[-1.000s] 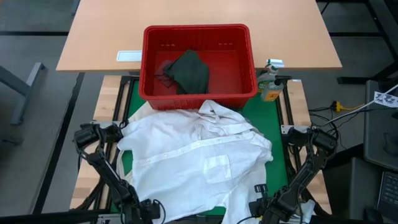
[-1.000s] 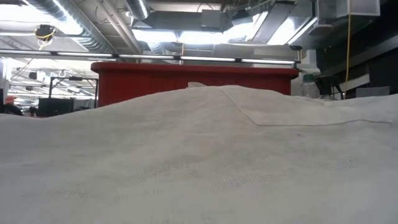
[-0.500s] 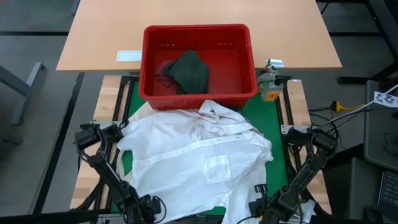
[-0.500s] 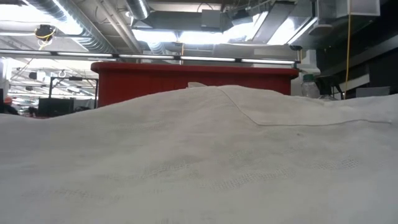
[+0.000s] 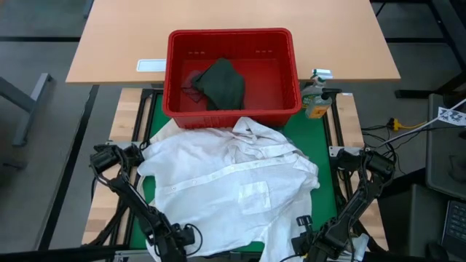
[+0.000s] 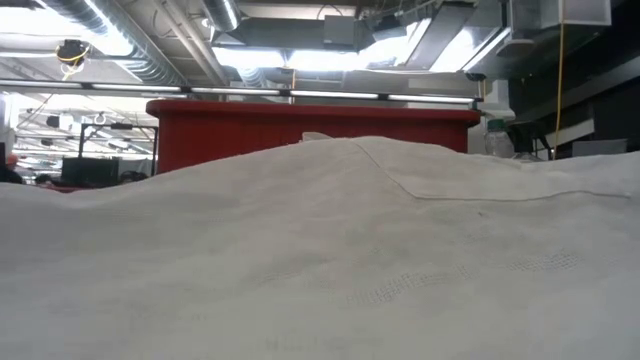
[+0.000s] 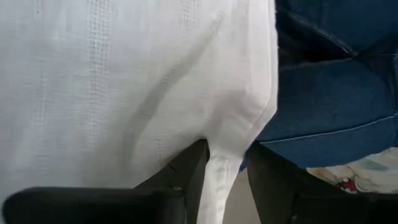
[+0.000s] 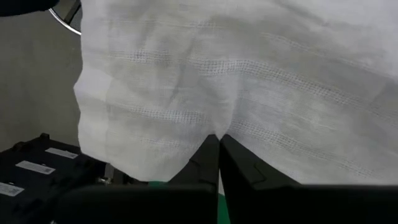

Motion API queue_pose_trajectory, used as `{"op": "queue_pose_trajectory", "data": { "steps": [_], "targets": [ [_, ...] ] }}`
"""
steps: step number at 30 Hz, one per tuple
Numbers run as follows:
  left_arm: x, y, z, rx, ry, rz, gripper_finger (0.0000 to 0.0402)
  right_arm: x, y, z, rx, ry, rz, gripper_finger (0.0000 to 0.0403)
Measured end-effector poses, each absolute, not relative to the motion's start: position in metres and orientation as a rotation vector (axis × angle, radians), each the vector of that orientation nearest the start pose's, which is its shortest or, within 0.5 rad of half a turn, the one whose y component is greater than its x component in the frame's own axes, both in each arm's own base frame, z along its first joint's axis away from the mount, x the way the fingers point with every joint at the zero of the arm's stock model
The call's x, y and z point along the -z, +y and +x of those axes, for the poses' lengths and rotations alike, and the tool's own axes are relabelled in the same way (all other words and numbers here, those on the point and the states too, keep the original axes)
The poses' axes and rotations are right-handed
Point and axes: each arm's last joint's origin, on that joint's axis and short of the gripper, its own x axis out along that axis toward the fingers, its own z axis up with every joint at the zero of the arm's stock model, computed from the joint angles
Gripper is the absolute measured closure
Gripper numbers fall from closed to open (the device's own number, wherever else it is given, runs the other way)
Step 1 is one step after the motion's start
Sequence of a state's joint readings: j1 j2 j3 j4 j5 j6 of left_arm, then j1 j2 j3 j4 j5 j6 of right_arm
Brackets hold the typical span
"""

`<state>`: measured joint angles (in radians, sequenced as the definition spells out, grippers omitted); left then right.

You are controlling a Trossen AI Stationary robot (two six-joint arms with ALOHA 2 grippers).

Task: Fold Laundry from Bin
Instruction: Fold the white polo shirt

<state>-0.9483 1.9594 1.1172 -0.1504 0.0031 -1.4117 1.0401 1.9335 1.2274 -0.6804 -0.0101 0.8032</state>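
Observation:
A large white shirt (image 5: 233, 182) lies spread and rumpled on the green mat, its far part against the red bin (image 5: 233, 35). The shirt fills the lower part of the low view (image 6: 320, 250). A dark green-grey top (image 5: 222, 84) lies inside the bin. My left gripper (image 5: 178, 240) is at the shirt's near left edge, closing on it. My right gripper (image 5: 304, 236) is at the shirt's near right edge, shut on it. My left gripper has the shirt's hemmed edge (image 7: 225, 165) between its two fingers; the cloth runs as a narrow strip down between them. The shirt spreads away beyond the fingers with a soft crease. My right gripper pinches the white cloth near its lower edge (image 8: 214, 127) between its two closed fingertips. The cloth puckers slightly at the tips and spreads wide beyond them.
A bottle with yellow liquid (image 5: 315, 102) stands at the bin's right side. A white card (image 5: 151, 65) lies on the wooden table left of the bin. Bare green mat (image 5: 324, 145) shows right of the shirt. Blue denim cloth (image 7: 329, 93) shows past the shirt's edge in the left wrist view.
My left gripper has shifted a little toward the bin, closing on the shirt. The rest of the shirt lies as before.

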Motion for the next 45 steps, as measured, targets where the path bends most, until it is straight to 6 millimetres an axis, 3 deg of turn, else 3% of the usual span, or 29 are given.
{"op": "queue_pose_trajectory", "data": {
  "steps": [4,14,21,29,36,45],
  "targets": [
    [-0.126,-0.307,0.220,0.045,1.312,-0.758,0.0318,-0.142,0.307,0.179,-0.298,1.470,-0.078,0.0393],
    [-0.140,-0.291,0.206,-0.222,1.339,-0.827,0.0355,-0.141,0.304,0.178,-0.343,1.492,-0.151,0.0393],
    [-0.139,-0.294,0.206,-0.211,1.339,-0.835,0.0360,-0.141,0.304,0.177,-0.345,1.495,-0.148,0.0394],
    [-0.139,-0.295,0.206,-0.196,1.334,-0.837,0.0398,-0.146,0.307,0.179,-0.333,1.479,-0.145,0.0401],
    [-0.147,-0.296,0.205,-0.110,1.392,-0.839,0.0401,-0.167,0.308,0.187,-0.279,1.498,-0.187,0.0402],
    [-0.183,-0.285,0.200,-0.014,1.350,-0.803,0.0401,-0.217,0.302,0.197,-0.194,1.525,-0.316,0.0403]
  ]
}}
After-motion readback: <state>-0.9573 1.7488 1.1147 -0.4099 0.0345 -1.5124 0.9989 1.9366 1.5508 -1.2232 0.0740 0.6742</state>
